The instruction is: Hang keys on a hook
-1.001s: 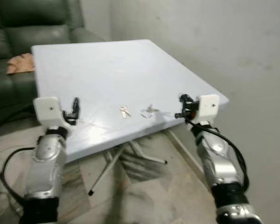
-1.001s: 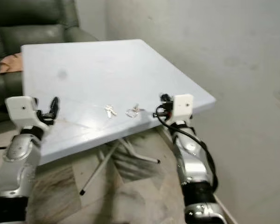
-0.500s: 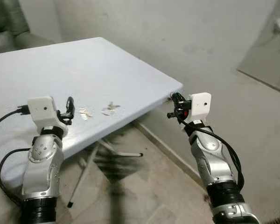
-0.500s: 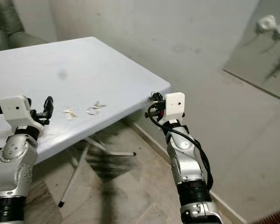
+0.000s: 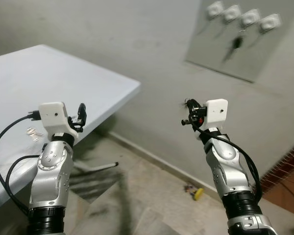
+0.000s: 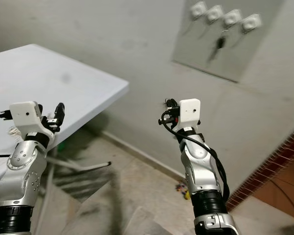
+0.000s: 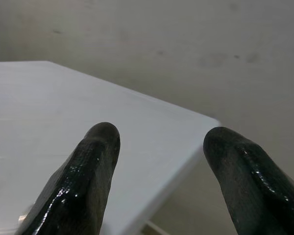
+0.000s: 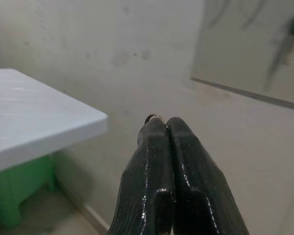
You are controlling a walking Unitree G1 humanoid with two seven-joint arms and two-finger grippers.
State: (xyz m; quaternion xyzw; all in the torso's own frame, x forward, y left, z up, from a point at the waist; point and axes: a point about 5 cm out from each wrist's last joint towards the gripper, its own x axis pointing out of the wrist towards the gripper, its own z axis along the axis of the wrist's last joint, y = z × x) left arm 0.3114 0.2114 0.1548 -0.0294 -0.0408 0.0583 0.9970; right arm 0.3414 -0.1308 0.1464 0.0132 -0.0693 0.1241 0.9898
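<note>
The left gripper hangs over the white table with its fingers spread apart. The right gripper is raised in the air beyond the table's corner, fingers pressed together on a key ring. Further off, a grey wall panel carries four white hooks, one holding dark keys.

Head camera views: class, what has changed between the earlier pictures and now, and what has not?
The camera swung toward the robot's right: the table slid to the picture's left, and a hook board on the wall, with a key hanging from it, came into view. Nothing was visibly taken or released. Both arms stay raised, right hand shut on a small ring, left hand open.
</note>
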